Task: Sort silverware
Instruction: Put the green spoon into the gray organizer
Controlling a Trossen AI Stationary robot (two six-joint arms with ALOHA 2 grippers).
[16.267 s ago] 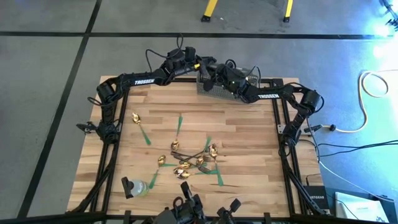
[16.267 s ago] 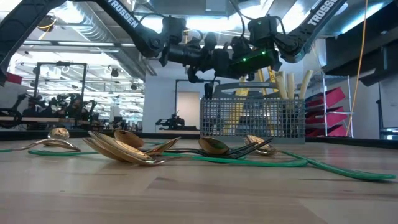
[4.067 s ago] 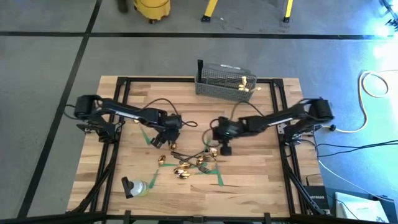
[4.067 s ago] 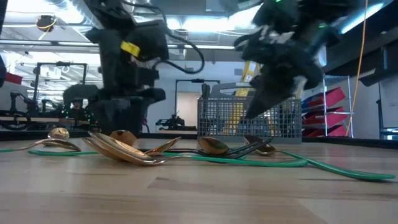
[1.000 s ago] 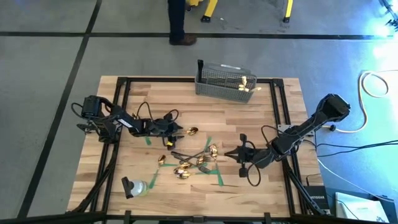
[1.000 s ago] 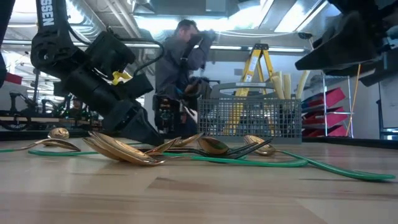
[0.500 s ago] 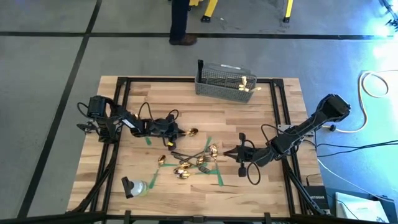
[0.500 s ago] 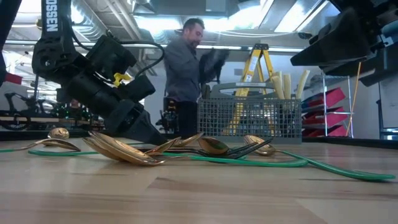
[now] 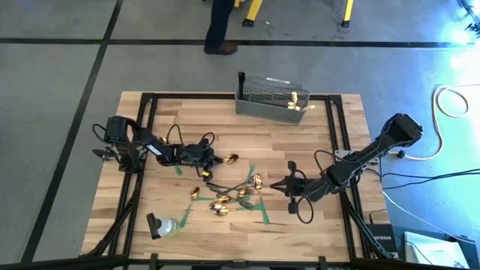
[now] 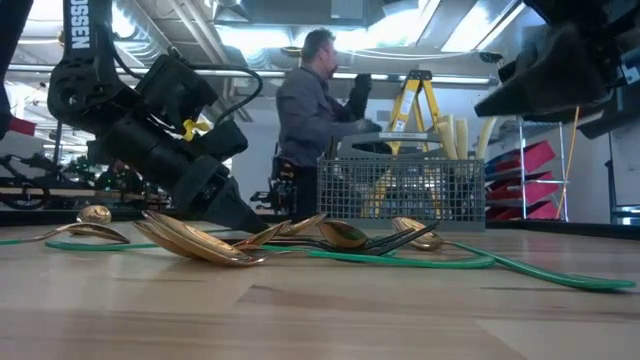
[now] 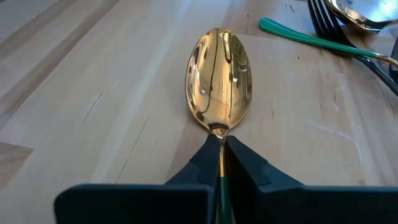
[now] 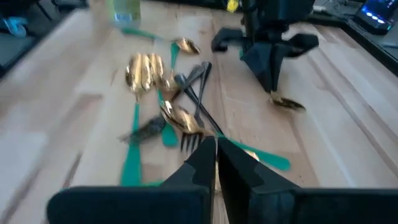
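A gold spoon (image 9: 232,158) (image 11: 219,78) lies on the wooden table left of the middle, with my left gripper (image 9: 217,159) (image 11: 219,142) shut on it from the left. A pile of silverware (image 9: 231,195) (image 10: 220,240) lies toward the near side: gold spoons (image 12: 144,70) and dark forks (image 12: 198,81), tangled, some with green handles (image 9: 264,214). My right gripper (image 9: 272,185) (image 12: 216,144) hovers shut just right of the pile, holding nothing. My left gripper pinches the spoon's thin neck (image 11: 218,130), right behind the bowl, between its two fingertips (image 11: 202,165). The fingers come slanting down from the table's left and lie along the spoon. The bowl rests on the table, pointing toward the right edge.
A grey wire mesh basket (image 9: 270,96) (image 10: 405,190) stands at the far edge with cream handles (image 9: 294,101) in it. A small clear bottle (image 9: 166,224) lies near the front left. A person (image 10: 310,110) stands beyond the far edge.
My left gripper has come down and shut on the spoon's neck; the spoon still lies where it was. The person behind the table has come into view.
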